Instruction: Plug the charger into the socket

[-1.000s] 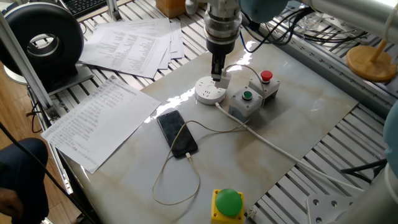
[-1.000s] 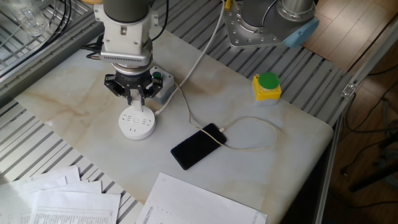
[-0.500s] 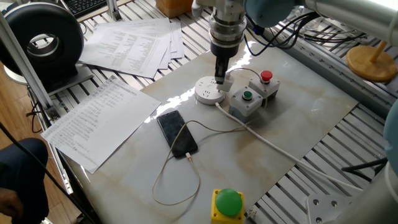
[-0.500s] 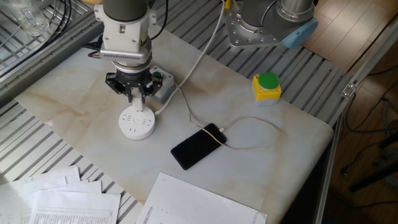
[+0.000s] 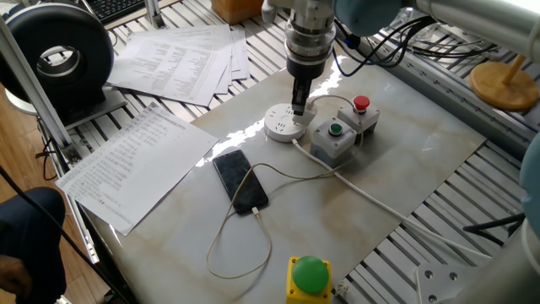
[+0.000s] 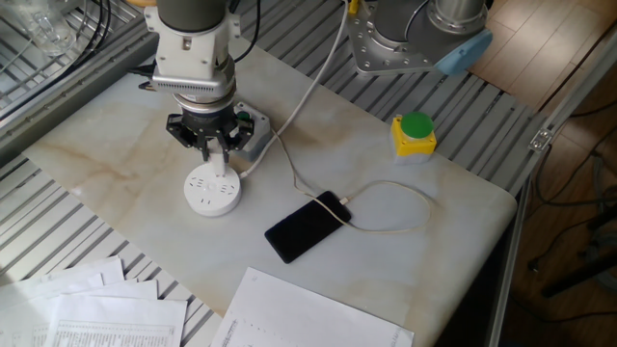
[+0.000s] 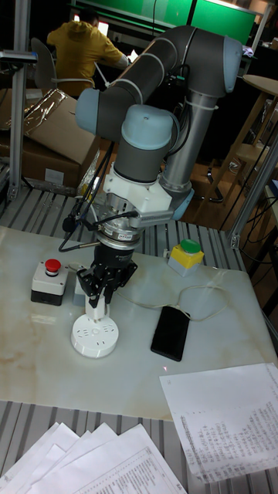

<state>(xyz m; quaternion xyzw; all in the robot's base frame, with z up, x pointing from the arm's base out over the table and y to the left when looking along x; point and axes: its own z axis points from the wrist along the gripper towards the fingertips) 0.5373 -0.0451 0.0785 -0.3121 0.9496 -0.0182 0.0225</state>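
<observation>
The gripper [image 5: 298,107] holds the small white charger [image 7: 96,312] pinched between its fingers, right above the round white socket [image 6: 213,191]; whether the prongs are in the slots cannot be told. Compared with a second ago, the arm has shifted slightly toward the far edge of the socket, and since half a second ago almost nothing has changed; the phone [image 6: 308,227] and its cable lie where they did.

The tall fixed view shows the charger as a white block under the fingers, just over the socket's top; in one fixed view the fingers hide most of it. That same view shows both grey button boxes, one with a red button [image 5: 361,105] and one with a green button [image 5: 335,129], just beside the socket; the tall view shows only the red one plainly.

Counted: one socket, one charger, one phone, two grey button boxes, one yellow box with a green dome [image 6: 415,133], several sheets of paper [image 5: 139,165].
</observation>
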